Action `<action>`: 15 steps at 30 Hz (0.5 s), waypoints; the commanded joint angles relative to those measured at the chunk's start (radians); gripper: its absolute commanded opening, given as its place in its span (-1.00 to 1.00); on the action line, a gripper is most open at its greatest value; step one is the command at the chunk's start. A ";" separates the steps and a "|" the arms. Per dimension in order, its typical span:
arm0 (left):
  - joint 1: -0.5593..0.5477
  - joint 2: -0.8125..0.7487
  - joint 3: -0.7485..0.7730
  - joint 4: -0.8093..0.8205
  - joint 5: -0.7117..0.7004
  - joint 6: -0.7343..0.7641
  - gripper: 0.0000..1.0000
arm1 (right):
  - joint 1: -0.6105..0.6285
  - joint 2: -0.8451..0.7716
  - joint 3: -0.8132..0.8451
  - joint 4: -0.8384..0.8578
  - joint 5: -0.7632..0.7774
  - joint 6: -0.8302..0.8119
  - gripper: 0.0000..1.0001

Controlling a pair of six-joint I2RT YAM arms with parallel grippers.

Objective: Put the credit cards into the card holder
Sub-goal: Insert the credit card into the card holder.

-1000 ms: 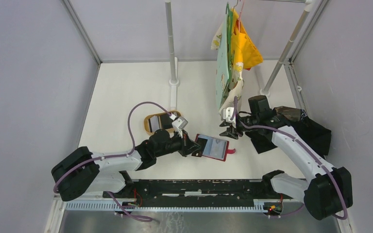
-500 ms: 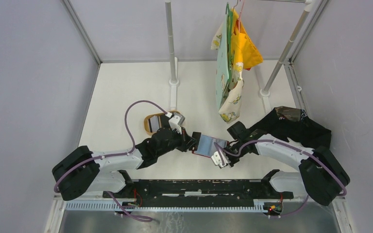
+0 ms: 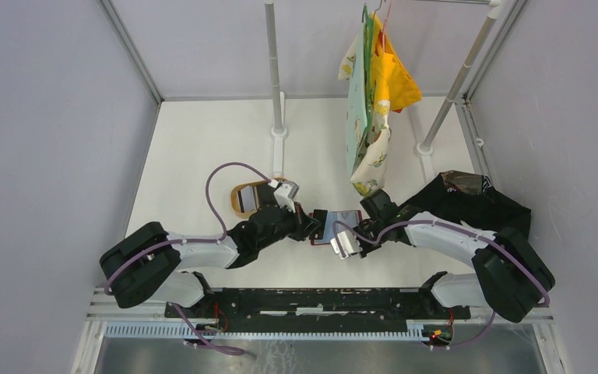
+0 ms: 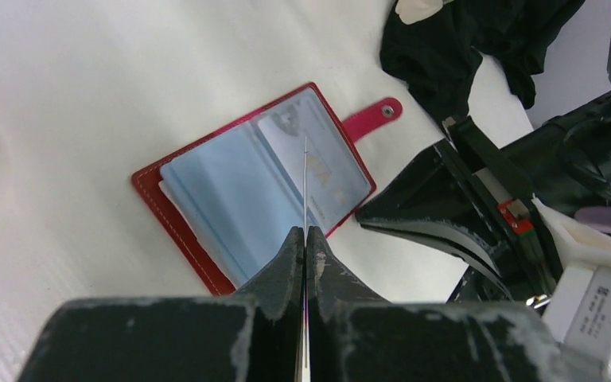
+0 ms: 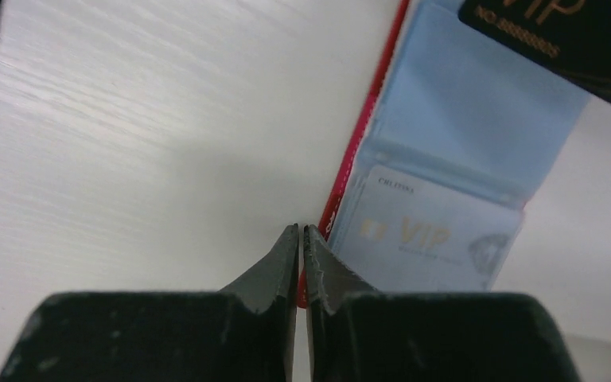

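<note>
The red card holder lies open on the white table, its grey-blue sleeves facing up and its snap tab pointing away. One silvery credit card sits in a sleeve. My left gripper is shut on a dark credit card, seen edge-on and held upright over the sleeves; the right wrist view shows that dark card's face. My right gripper is shut on the card holder's red edge. From above, the left gripper and right gripper flank the card holder.
A tan oval tray holding a grey card stands just behind the left gripper. Clothes hang from a rail at the back right. A black cloth lies heaped on the right. An upright post stands at the back centre.
My right arm swung down from beside the hanging clothes to the card holder's front edge, and its jaws closed there. The left gripper kept its card and edged forward.
</note>
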 commanded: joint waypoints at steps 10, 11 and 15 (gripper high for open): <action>-0.003 0.180 0.033 0.274 -0.141 -0.327 -0.96 | -0.125 -0.003 0.136 -0.242 -0.042 -0.038 -0.73; -0.006 0.198 0.031 0.294 -0.153 -0.348 -0.96 | -0.138 0.000 0.140 -0.231 -0.034 -0.018 -0.73; -0.021 0.279 0.045 0.352 -0.187 -0.395 -0.96 | -0.165 0.006 0.136 -0.202 -0.012 0.022 -0.73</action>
